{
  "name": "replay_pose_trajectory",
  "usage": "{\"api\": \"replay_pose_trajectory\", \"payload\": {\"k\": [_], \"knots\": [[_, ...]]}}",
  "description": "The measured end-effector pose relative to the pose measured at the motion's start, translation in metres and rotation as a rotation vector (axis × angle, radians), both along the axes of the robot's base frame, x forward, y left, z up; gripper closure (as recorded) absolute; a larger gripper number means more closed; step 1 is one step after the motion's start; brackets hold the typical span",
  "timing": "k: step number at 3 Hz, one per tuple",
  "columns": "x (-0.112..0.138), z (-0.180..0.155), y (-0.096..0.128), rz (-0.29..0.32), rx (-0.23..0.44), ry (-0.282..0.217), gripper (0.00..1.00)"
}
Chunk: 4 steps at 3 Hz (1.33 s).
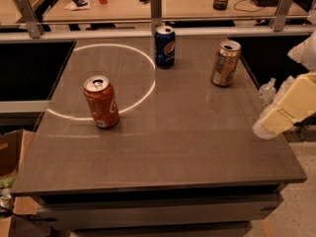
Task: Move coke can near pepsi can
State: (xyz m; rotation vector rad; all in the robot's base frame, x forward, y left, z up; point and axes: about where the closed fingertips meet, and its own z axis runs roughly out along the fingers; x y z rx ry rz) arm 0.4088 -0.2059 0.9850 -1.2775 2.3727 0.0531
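Observation:
The coke can (101,101), red-orange with white script and a silver top, stands upright on the left part of the grey table (187,142), on the edge of a bright ring of light. The pepsi can (164,46), dark blue with a round logo, stands upright at the back middle of the table, well apart from the coke can. My gripper (282,113) shows as a cream-coloured block at the right edge of the view, beside the table's right side, far from both cans and holding nothing that I can see.
A gold-tan can (225,63) stands upright at the back right. A metal rail with posts (156,6) runs along the table's far edge, with a cluttered desk behind it. A cardboard box (12,154) sits on the floor at the left.

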Motion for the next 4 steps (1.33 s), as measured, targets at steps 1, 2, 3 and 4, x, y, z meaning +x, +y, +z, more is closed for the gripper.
{"api": "replay_pose_trajectory", "payload": {"k": [1, 2, 3, 4], "knots": [[-0.030, 0.002, 0.016, -0.171, 0.185, -0.053, 0.00], [-0.050, -0.015, 0.027, -0.254, 0.315, -0.117, 0.00], [-0.052, -0.048, 0.027, -0.282, 0.403, -0.194, 0.00], [-0.036, -0.083, 0.015, -0.324, 0.477, -0.273, 0.00]]}}
